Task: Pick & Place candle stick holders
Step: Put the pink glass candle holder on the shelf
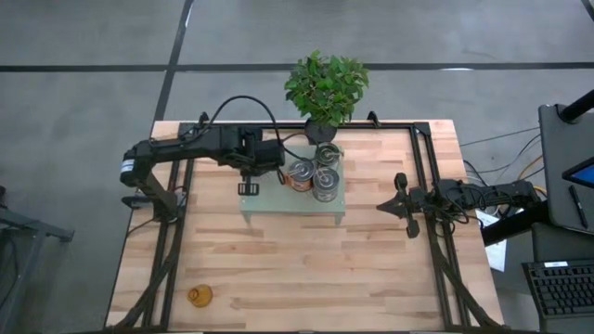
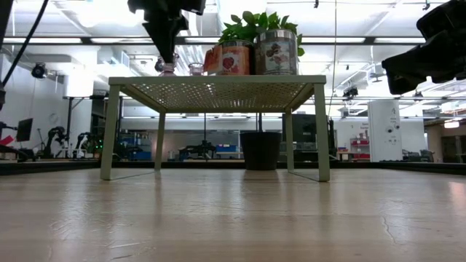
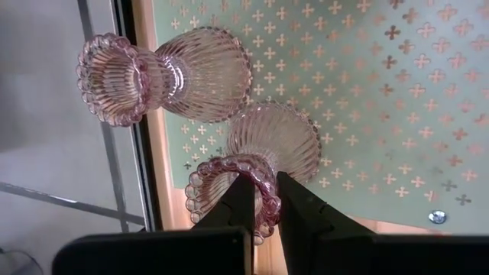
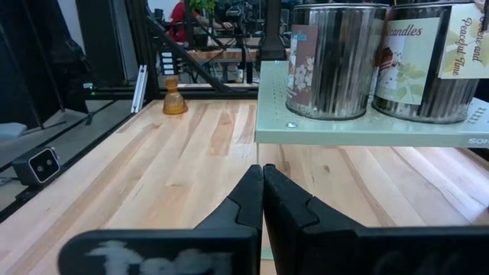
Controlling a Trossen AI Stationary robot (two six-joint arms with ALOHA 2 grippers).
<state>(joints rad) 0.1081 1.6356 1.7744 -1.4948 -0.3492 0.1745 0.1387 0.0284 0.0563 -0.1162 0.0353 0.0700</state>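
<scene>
Two pinkish glass holders stand on the pale green perforated stand [image 3: 367, 92] near its left edge. My left gripper [image 3: 260, 206] comes down from above and is shut on the nearer pinkish holder [image 3: 271, 141]; the other pinkish holder [image 3: 153, 72] stands free beside it on its base. Three silver metal holders [image 1: 320, 176] stand on the stand's far right part. The amber glass holder [image 1: 200, 295] stands on the table near the front left corner. My right gripper [image 1: 401, 206] is shut and empty at the table's right side. My left gripper holds the nearer pinkish holder by its beaded top rim [image 3: 263, 200]. The rim wall is pinched between the two fingers, one finger [image 3: 235, 202] over the cup's opening and one outside. The fingers point down from above. The holder is upright over the stand's left edge; I cannot tell whether its base is lifted.
A black-potted leafy plant [image 1: 325, 88] stands behind the stand at the table's far edge. Black frame rails [image 1: 429, 186] run along the table's left and right sides. Bare wood [image 1: 306, 269] lies between the stand and the near edge.
</scene>
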